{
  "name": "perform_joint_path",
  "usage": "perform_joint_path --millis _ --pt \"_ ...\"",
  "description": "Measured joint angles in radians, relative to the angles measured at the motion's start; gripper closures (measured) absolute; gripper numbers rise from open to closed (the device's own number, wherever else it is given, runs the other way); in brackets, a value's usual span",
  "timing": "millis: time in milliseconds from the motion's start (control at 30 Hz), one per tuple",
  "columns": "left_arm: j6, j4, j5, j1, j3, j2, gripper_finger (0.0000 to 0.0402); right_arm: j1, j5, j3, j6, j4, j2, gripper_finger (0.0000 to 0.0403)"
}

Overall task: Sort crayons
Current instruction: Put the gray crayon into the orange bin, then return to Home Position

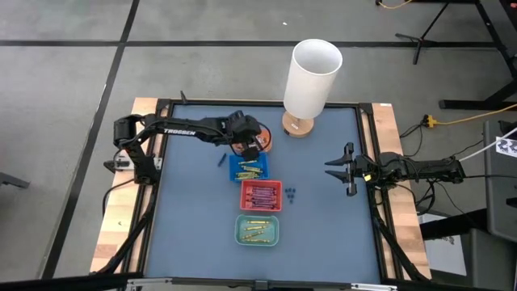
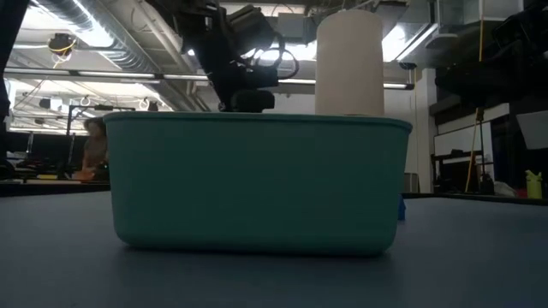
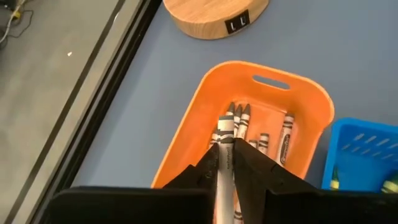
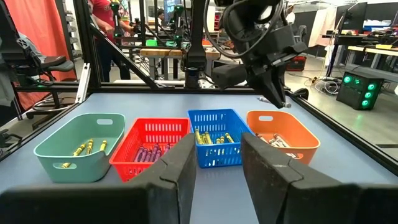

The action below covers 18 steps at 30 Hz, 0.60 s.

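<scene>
Four small trays stand in a row: orange (image 1: 262, 141), blue (image 1: 249, 167), red (image 1: 261, 195) and green (image 1: 257, 230). Yellow crayons (image 4: 211, 137) lie in the blue tray, purple ones (image 4: 149, 152) in the red, yellow ones (image 4: 84, 148) in the green and grey ones (image 3: 283, 134) in the orange. My left gripper (image 3: 225, 171) hangs over the orange tray (image 3: 186, 137), slanting down, shut on a grey crayon (image 3: 226, 140). My right gripper (image 1: 343, 170) waits open near the table's right edge, holding nothing. My left gripper pinches the grey crayon's paper-wrapped shaft (image 3: 225, 163) between its two fingers. The crayon lies along the fingers and sticks out past their tips. It slants down from above, its tip (image 3: 229, 115) over the grey crayons in the orange tray.
A tall white cylinder (image 1: 313, 77) stands on a round wooden base (image 1: 297, 125) just right of the orange tray. One blue crayon (image 1: 220, 160) lies on the mat left of the blue tray, and small blue bits (image 1: 291, 192) right of the red tray. A raised frame (image 1: 161, 105) rims the table.
</scene>
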<state>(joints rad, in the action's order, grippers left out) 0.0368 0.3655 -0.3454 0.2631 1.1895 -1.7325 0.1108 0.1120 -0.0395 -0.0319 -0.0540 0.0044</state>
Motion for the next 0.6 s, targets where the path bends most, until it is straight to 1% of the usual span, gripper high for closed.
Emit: perform_joint_path --millis 233,333,467,533,600 --pt "0.001 -0.037 -0.003 0.001 -0.01 0.001 0.0325 0.0 0.0 0.0 0.0 0.0 0.0 0.0278" --pt "0.001 -0.044 -0.004 0.001 -0.01 0.001 0.0312 0.0 0.0 0.0 0.0 0.0 0.0 0.0279" --pt "0.002 -0.047 -0.028 0.001 -0.01 0.001 0.0316 0.0 0.0 0.0 0.0 0.0 0.0 0.0279" --pt "0.006 -0.047 -0.033 0.001 -0.01 0.001 0.0329 0.0 0.0 0.0 0.0 0.0 0.0 0.0279" --pt "0.029 -0.036 -0.03 0.001 -0.003 0.007 0.0352 0.0 0.0 0.0 0.0 0.0 0.0 0.0278"
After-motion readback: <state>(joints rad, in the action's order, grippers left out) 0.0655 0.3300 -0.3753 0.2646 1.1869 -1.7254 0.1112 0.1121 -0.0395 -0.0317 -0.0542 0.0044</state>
